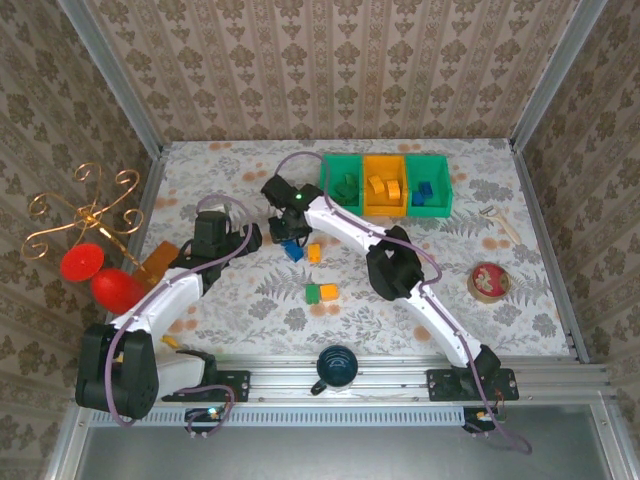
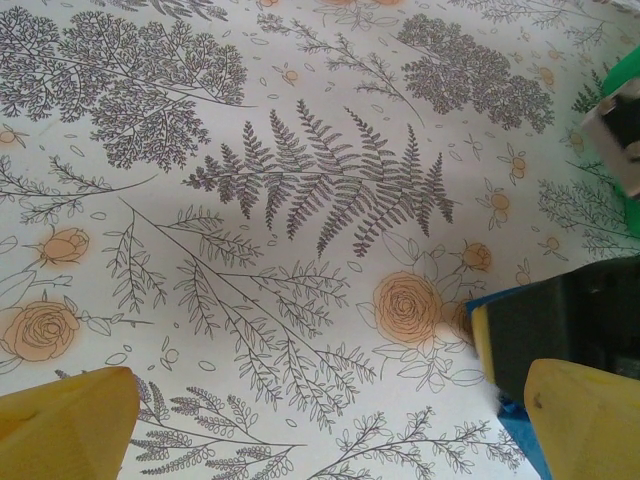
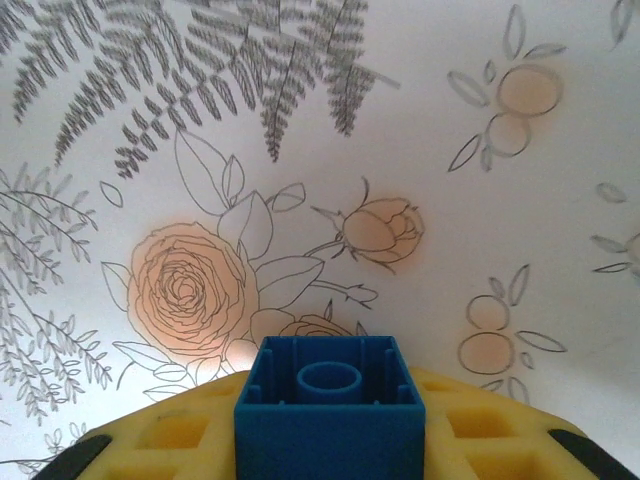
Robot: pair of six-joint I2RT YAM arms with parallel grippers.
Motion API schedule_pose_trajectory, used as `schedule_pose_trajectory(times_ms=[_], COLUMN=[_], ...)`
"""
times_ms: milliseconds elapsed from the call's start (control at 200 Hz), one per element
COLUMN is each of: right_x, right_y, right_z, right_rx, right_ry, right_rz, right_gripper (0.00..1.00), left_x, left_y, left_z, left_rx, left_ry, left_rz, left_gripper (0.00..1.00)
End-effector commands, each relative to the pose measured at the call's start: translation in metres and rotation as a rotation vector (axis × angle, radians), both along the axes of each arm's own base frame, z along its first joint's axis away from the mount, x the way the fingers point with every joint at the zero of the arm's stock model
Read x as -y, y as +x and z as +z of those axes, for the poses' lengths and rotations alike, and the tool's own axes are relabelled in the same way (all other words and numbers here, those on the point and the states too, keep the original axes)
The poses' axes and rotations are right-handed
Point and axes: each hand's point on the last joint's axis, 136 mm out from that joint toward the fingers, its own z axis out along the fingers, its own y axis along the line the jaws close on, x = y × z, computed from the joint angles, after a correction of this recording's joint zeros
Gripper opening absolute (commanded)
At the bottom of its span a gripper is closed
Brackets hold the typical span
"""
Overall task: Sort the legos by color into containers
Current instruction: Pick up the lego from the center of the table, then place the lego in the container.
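Note:
My right gripper (image 1: 292, 238) is shut on a blue lego (image 3: 330, 410), whose hollow underside faces the right wrist camera between the yellow pads (image 3: 180, 435). The same blue lego (image 1: 294, 251) sits just above the floral cloth. An orange lego (image 1: 314, 254) lies beside it, and a green lego (image 1: 313, 293) and another orange one (image 1: 329, 292) lie nearer me. My left gripper (image 1: 245, 238) stands open just left of the right one, its yellow fingertips (image 2: 70, 420) wide apart over bare cloth. The containers stand at the back: green (image 1: 345, 185), orange (image 1: 384, 185), and green (image 1: 428, 185) with a blue lego inside.
A dark cup (image 1: 337, 368) stands at the near edge. At the left are red round objects (image 1: 100, 275), a gold wire stand (image 1: 85, 215) and an orange-brown tile (image 1: 160, 262). A round red-rimmed item (image 1: 487, 281) and a small wooden piece (image 1: 500, 222) lie at the right.

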Motion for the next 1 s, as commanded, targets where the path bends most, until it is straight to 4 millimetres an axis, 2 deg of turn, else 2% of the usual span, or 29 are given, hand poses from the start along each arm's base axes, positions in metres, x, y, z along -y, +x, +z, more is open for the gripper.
schedule_pose_trajectory(times_ms=[0, 235, 440, 555, 715, 995], right_x=[0.006, 0.032, 0.072, 0.104, 0.159, 0.268], right_y=[0.006, 0.011, 0.014, 0.013, 0.011, 0.0], right_z=[0.072, 0.116, 0.144, 0.155, 0.164, 0.157], right_rx=[0.094, 0.189, 0.248, 0.276, 0.298, 0.299], right_ry=[0.061, 0.053, 0.057, 0.052, 0.052, -0.009], right_rz=[0.01, -0.022, -0.096, -0.158, -0.275, -0.496], right_gripper=[0.22, 0.19, 0.19, 0.19, 0.19, 0.19], left_x=[-0.004, -0.011, -0.016, -0.02, -0.026, -0.034], left_y=[-0.001, -0.003, -0.004, -0.004, -0.005, -0.006], left_z=[0.002, 0.003, 0.004, 0.002, 0.002, 0.005], left_rx=[0.009, 0.017, 0.021, 0.016, 0.022, 0.036], left_ry=[-0.019, -0.015, -0.019, -0.038, -0.069, -0.086], left_rz=[0.022, 0.041, 0.056, 0.065, 0.088, 0.116], left_gripper=[1.0, 1.0, 1.0, 1.0, 1.0, 1.0])
